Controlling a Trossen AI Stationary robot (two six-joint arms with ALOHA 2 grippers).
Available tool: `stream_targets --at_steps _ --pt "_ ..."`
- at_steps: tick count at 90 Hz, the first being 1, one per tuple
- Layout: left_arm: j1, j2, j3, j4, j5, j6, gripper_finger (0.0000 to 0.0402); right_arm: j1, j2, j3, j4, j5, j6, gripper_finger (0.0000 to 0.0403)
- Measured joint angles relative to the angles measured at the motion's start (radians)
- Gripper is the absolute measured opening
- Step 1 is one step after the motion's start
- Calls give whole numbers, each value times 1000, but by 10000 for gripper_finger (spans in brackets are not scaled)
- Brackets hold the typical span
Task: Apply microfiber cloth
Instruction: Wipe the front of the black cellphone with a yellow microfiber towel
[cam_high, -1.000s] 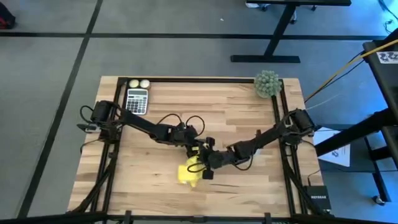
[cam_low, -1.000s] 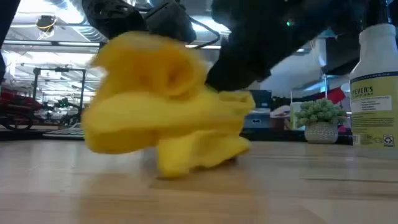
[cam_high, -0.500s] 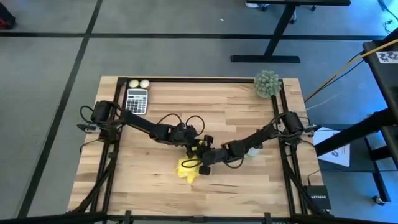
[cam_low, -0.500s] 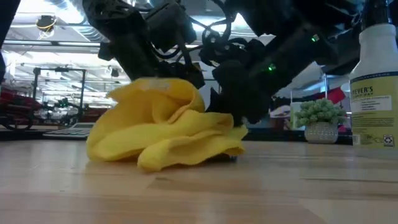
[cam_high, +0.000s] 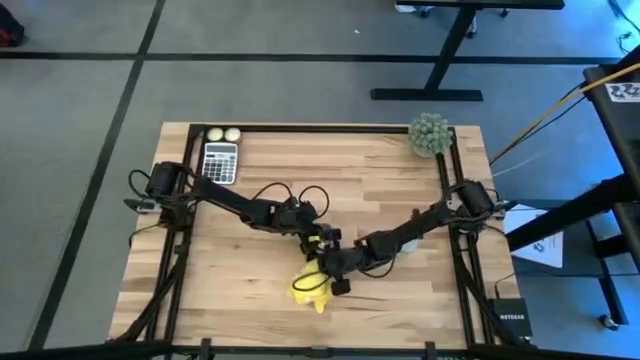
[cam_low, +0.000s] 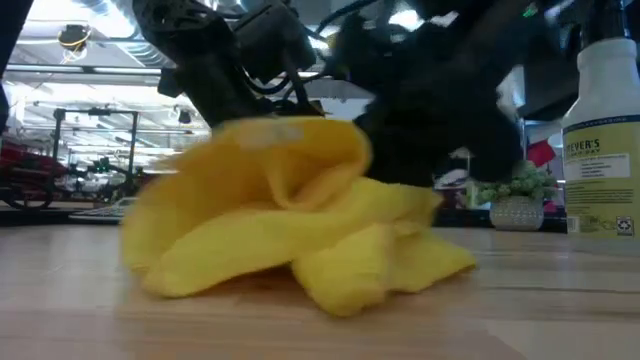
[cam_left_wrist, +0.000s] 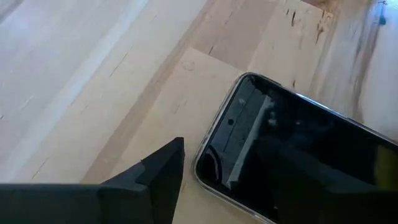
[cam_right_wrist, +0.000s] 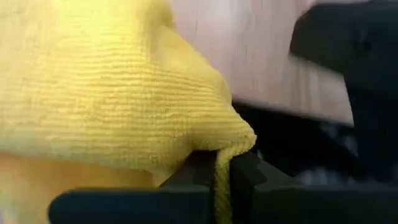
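Ribbed yellow microfiber cloth (cam_right_wrist: 93, 93), glossy smartphone (cam_left_wrist: 298, 155)

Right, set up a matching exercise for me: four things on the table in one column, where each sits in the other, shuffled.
Things:
1. bright yellow soft microfiber cloth
2. grey rectangular calculator
3. round green spiky potted plant
4. black glossy rectangular smartphone

Places:
A. far right corner of the table
B. far left of the table, beside two pale balls
C. near middle of the table, pinched in the right end effector
D. flat on the wood, just ahead of the left end effector's finger

Pairs: 1-C, 2-B, 3-A, 4-D
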Motion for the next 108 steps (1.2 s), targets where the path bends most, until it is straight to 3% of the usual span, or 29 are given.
stream_targets --at_steps 26,34,48,68,85,108 --pt "0 0 -1 5 0 5 191 27 -85 -3 -273 336 67 1" --pt "0 0 -1 14 0 14 191 5 -81 -20 -229 391 117 1" --pt "0 0 -2 17 0 14 191 -45 -81 -96 -52 392 190 1" --pt "0 0 -2 20 1 12 191 -65 -51 -196 208 259 195 1" --pt "0 0 -2 20 1 11 191 -56 -5 -195 336 135 130 1" --pt "-1 0 -1 22 4 12 191 -29 -2 -168 379 -182 29 1"
